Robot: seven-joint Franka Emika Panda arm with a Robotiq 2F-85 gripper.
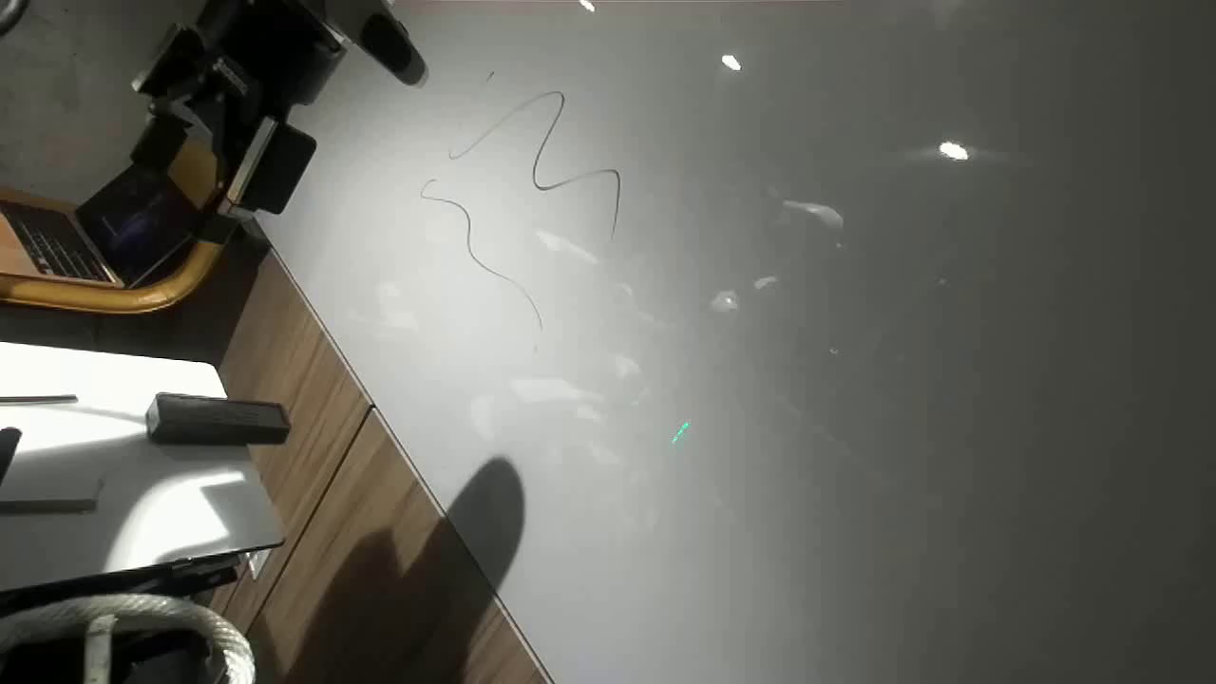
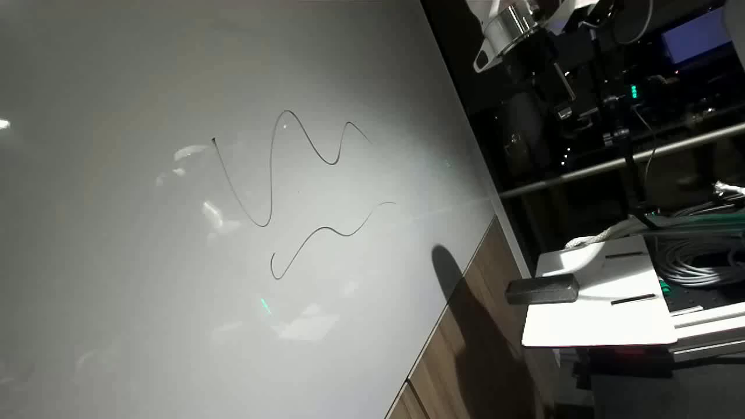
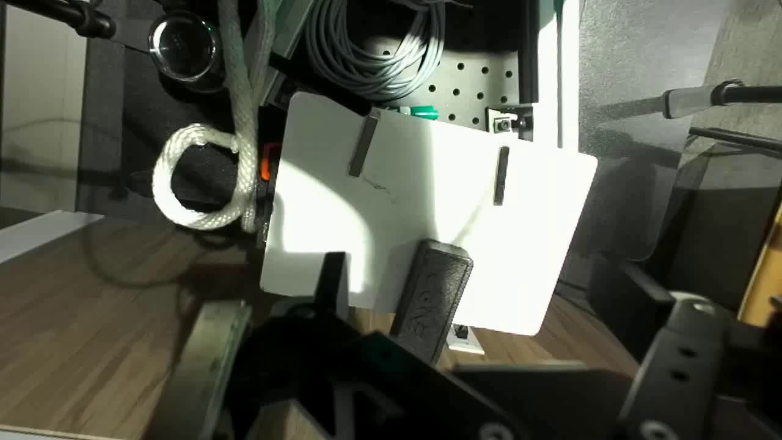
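Note:
My gripper (image 1: pixel 350 122) is open with nothing between its fingers; it is at the upper left in an exterior view, beside the whiteboard (image 1: pixel 855 532). In the wrist view the open gripper (image 3: pixel 482 293) frames a dark grey oblong block (image 3: pixel 431 287) with embossed marks, like an eraser. The block lies on a white plate (image 3: pixel 544 244), overhanging its edge, apart from the fingers; its near end is hidden by the gripper. It shows in both exterior views (image 1: pixel 218 420) (image 2: pixel 541 289). Two thin black wavy lines, an upper one (image 2: pixel 271 174) and a lower one (image 2: pixel 325 227), mark the whiteboard.
Wooden panels (image 1: pixel 313 380) adjoin the whiteboard's edge. A white rope loop (image 3: pixel 195 219), a grey cable coil (image 3: pixel 372 76) and a green marker (image 3: pixel 423 112) are beside the plate. A laptop (image 1: pixel 57 237) stands on a yellow-edged seat (image 1: pixel 142 296). Shadows fall across wood and board.

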